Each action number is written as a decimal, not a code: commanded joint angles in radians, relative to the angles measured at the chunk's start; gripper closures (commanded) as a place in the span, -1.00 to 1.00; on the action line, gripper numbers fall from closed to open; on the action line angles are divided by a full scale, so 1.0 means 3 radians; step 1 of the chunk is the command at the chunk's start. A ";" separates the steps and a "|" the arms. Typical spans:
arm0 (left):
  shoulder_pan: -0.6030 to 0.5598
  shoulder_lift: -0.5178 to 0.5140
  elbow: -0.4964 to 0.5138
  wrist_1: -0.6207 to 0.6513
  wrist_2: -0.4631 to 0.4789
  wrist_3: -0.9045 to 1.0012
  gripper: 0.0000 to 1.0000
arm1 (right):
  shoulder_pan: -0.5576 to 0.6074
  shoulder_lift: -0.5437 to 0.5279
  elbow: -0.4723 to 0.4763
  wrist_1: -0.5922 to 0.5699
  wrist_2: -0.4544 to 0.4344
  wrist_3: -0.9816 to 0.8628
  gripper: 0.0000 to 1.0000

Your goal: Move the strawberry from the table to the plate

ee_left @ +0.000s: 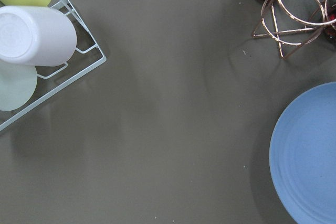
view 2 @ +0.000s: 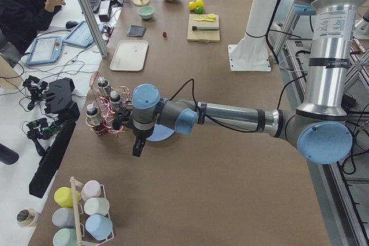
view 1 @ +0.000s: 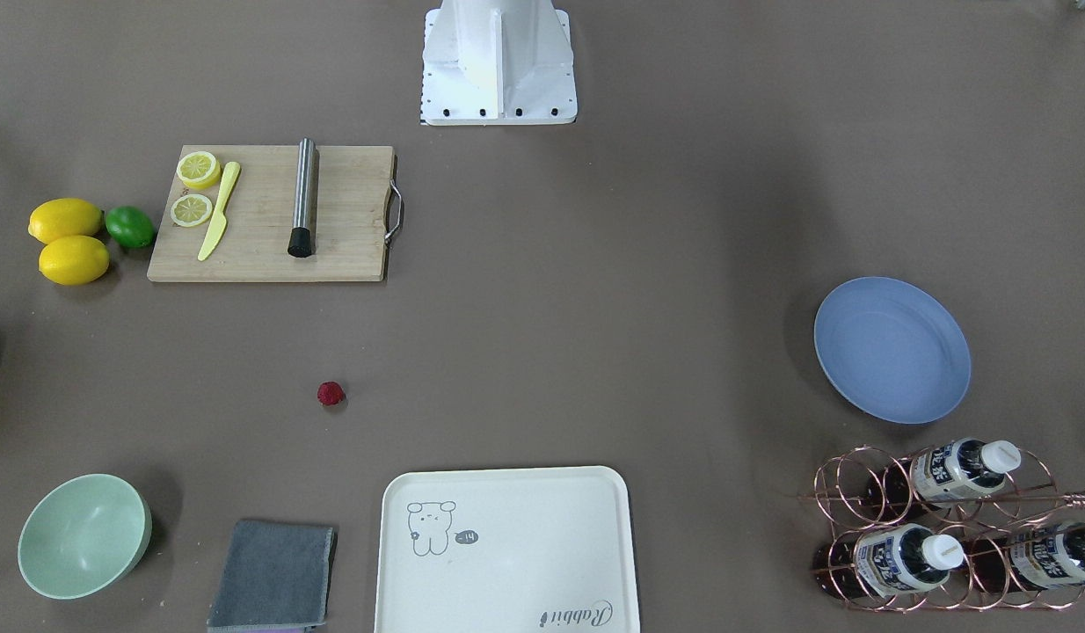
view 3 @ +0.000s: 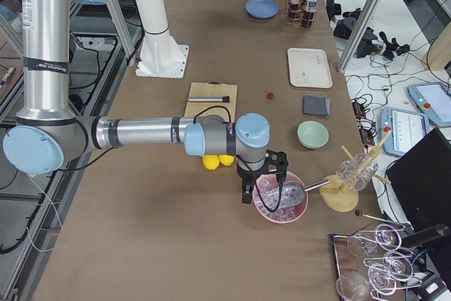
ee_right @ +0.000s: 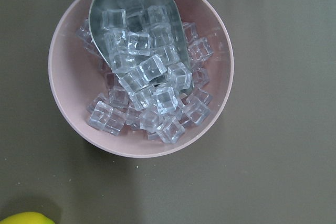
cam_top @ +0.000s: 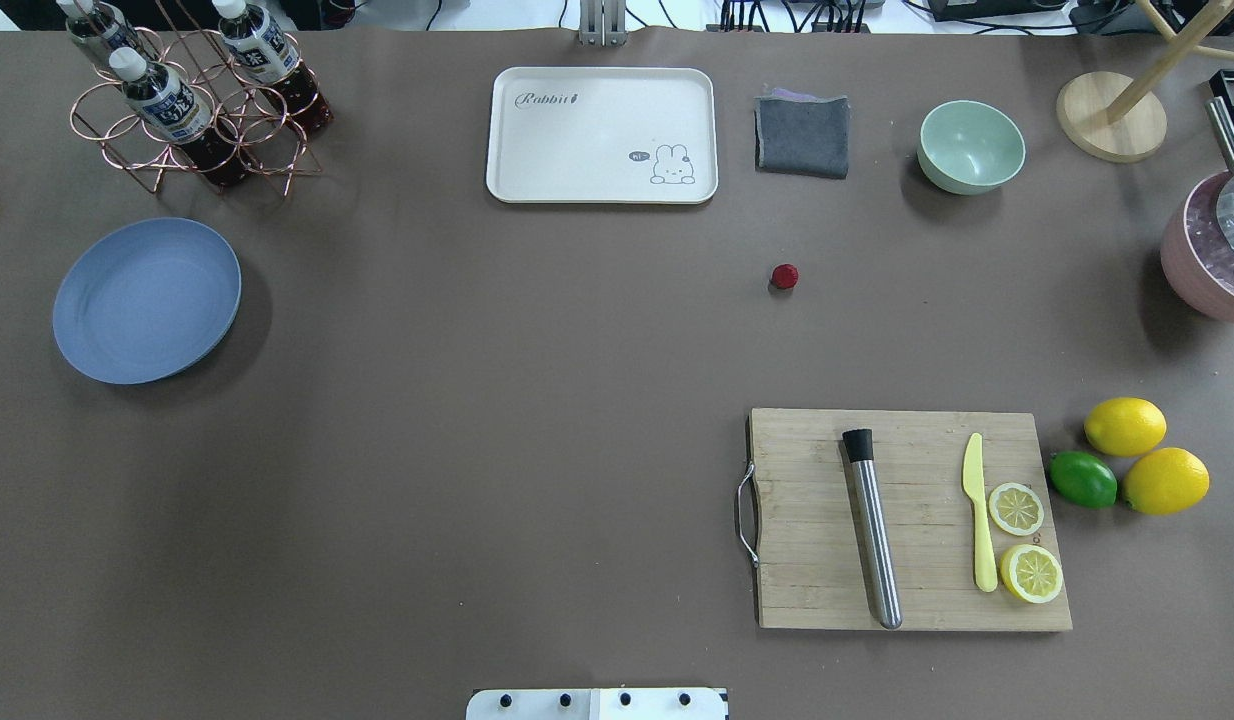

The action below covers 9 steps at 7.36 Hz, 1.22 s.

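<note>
The small dark-red strawberry lies alone on the brown table, between the cutting board and the cream tray. The blue plate sits far across the table, by the bottle rack, with nothing on it. My left gripper hangs beside that plate at the table's left end. My right gripper hovers over a pink bowl of ice at the other end, well away from the strawberry. Both grippers appear only in the side views, so I cannot tell whether they are open or shut.
A wooden cutting board carries a steel muddler, a yellow knife and lemon halves, with lemons and a lime beside it. Cream tray, grey cloth, mint bowl, copper bottle rack, pink ice bowl and cup rack ring the edges.
</note>
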 commanded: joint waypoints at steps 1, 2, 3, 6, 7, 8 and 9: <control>0.0003 0.0041 0.0023 -0.0175 -0.0003 -0.0003 -0.98 | 0.0003 0.0071 0.0028 0.0000 0.0007 0.0006 -1.00; 0.0013 0.0000 0.0018 -0.0175 -0.0003 0.0002 -0.98 | 0.0003 0.0101 0.0089 0.0005 0.0007 0.0001 -1.00; 0.0084 -0.0036 0.0003 -0.0170 -0.0003 -0.0008 -0.98 | -0.0032 0.0203 0.0125 0.0005 0.0007 -0.0004 -1.00; 0.0156 -0.0016 0.0003 -0.0410 -0.0033 -0.0029 -0.97 | -0.0298 0.0393 0.0166 0.0005 0.0155 0.0077 -1.00; 0.0197 -0.0066 0.0028 -0.0416 -0.0029 -0.0135 -0.98 | -0.0364 0.0449 0.0177 0.0005 0.0175 0.0072 -1.00; 0.0324 -0.0112 0.0038 -0.0446 -0.0023 -0.0495 -0.98 | -0.0436 0.0530 0.0172 0.0005 0.0181 0.0093 -1.00; 0.0381 -0.0113 0.0165 -0.0704 -0.0023 -0.0626 -0.98 | -0.0533 0.0617 0.0172 0.0005 0.0181 0.0305 -1.00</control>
